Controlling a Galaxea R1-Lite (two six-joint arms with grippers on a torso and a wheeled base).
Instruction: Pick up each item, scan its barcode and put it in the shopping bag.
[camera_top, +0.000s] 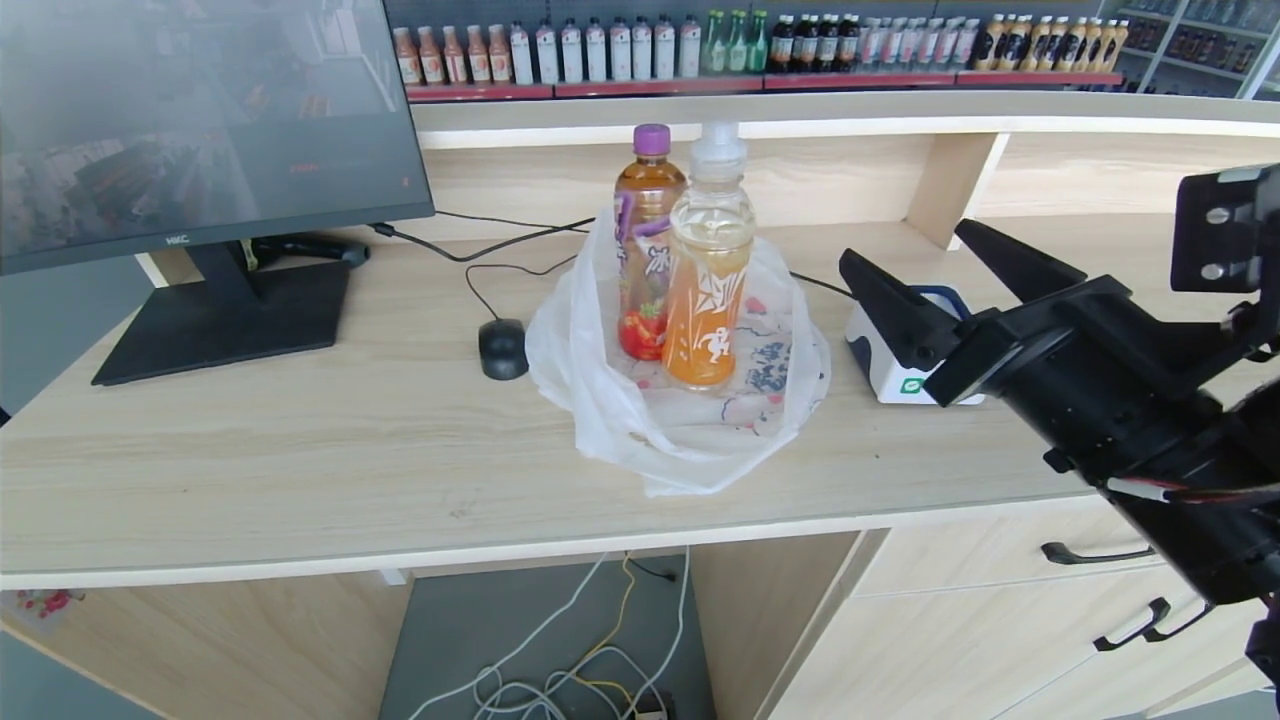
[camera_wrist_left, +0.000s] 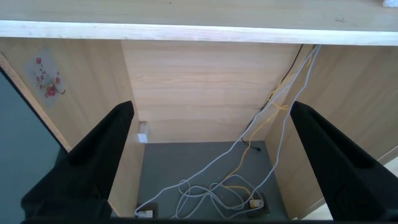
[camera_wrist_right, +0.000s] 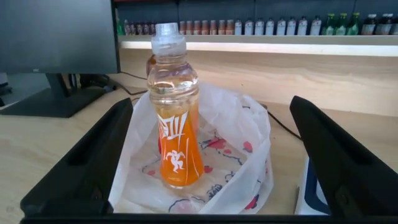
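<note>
Under the counter (camera_top: 300, 470), the left gripper (camera_wrist_left: 212, 107) hangs with jaws wide, facing loose cables (camera_wrist_left: 211, 193). Above, the right gripper (camera_top: 908, 245), jaws also wide, sits right of the white shopping bag (camera_top: 690, 440). In the bag stand an orange bottle (camera_top: 705, 300) and, close behind it, a purple-capped bottle (camera_top: 645, 200).

We find the right gripper (camera_top: 903, 240) held out on the right arm, fingers (camera_top: 890, 300) spread wide, gripping nothing. The left gripper (camera_wrist_left: 212, 109) hangs low, fingers likewise apart, empty.
</note>
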